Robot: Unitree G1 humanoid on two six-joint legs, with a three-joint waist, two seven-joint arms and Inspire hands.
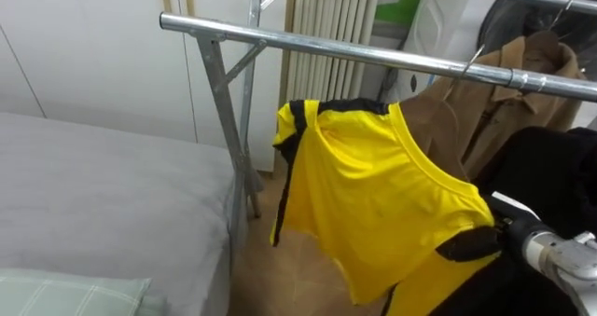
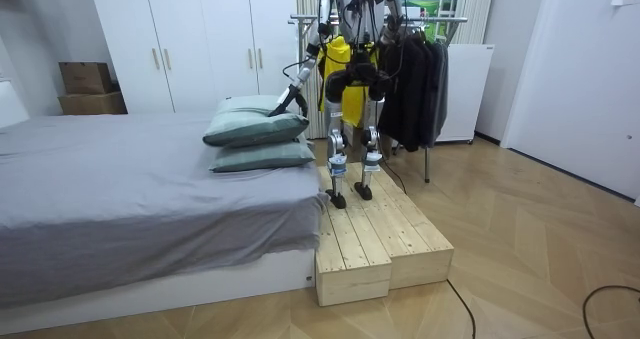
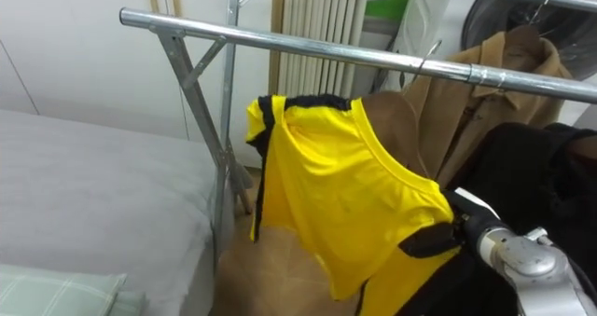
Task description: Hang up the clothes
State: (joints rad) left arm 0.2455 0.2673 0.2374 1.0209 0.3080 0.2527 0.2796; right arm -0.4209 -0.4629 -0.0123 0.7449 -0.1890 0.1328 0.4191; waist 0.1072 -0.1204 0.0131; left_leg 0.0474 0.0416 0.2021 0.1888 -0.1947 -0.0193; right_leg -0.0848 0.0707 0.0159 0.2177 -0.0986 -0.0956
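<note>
From the eye views, the yellow shirt point(image 1: 373, 195) hangs just under the rack rail point(image 1: 326, 48), left of a brown coat point(image 1: 499, 102). The right robot hand point(image 1: 515, 228) meets its sleeve and grips it. The room view adds the left robot hand point(image 2: 276, 107) near the pillows point(image 2: 255, 129), open and empty, with the robot on a wooden platform point(image 2: 380, 241) beside the grey bed point(image 2: 120, 179).
</note>
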